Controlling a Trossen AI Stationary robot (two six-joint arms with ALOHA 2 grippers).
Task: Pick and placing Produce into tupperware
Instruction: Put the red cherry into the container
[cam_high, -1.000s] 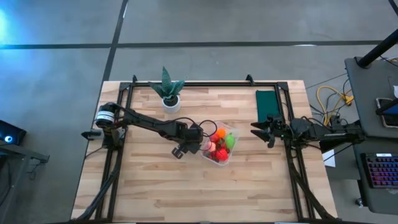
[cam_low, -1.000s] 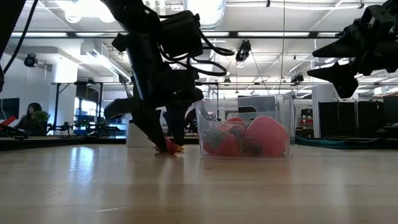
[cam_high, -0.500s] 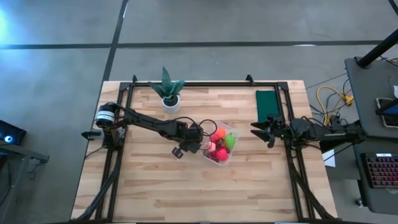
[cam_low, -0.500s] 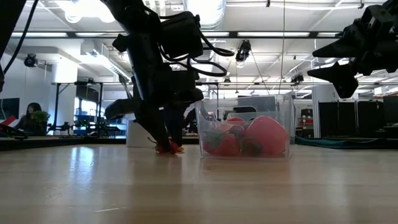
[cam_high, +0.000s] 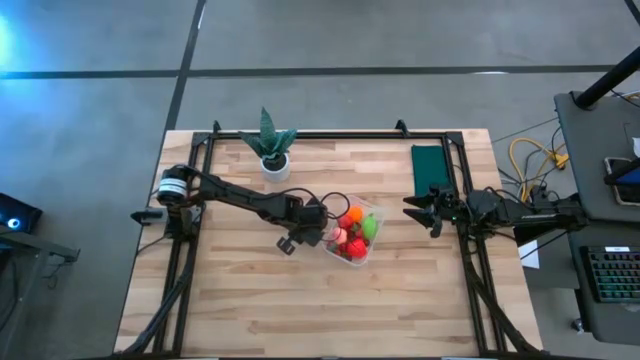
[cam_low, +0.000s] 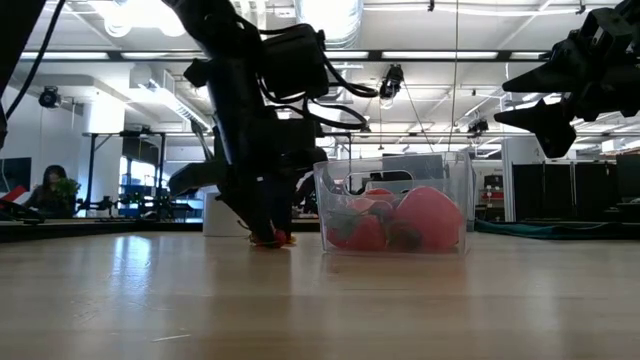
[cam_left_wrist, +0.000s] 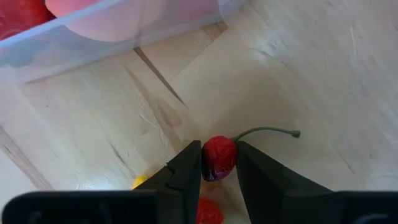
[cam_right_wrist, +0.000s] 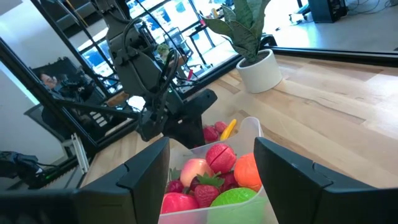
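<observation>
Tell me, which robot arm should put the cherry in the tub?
The left. Its gripper already pinches the cherry beside the tupperware; the right gripper hangs open, farther away.

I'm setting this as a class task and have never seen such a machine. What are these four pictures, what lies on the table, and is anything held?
It is a robot with two dark arms at a wooden table, each ending in a two-finger claw. One picture looks straight down, one looks level across the tabletop, and two come from cameras on the arms' wrists. On the table stand a clear tub filled with toy fruit, a potted plant and a green cloth. The left claw, low beside the tub, is closed on a red cherry with a green stem; another red piece and a yellow one lie close by. The right claw waits open above the table, right of the tub.
</observation>
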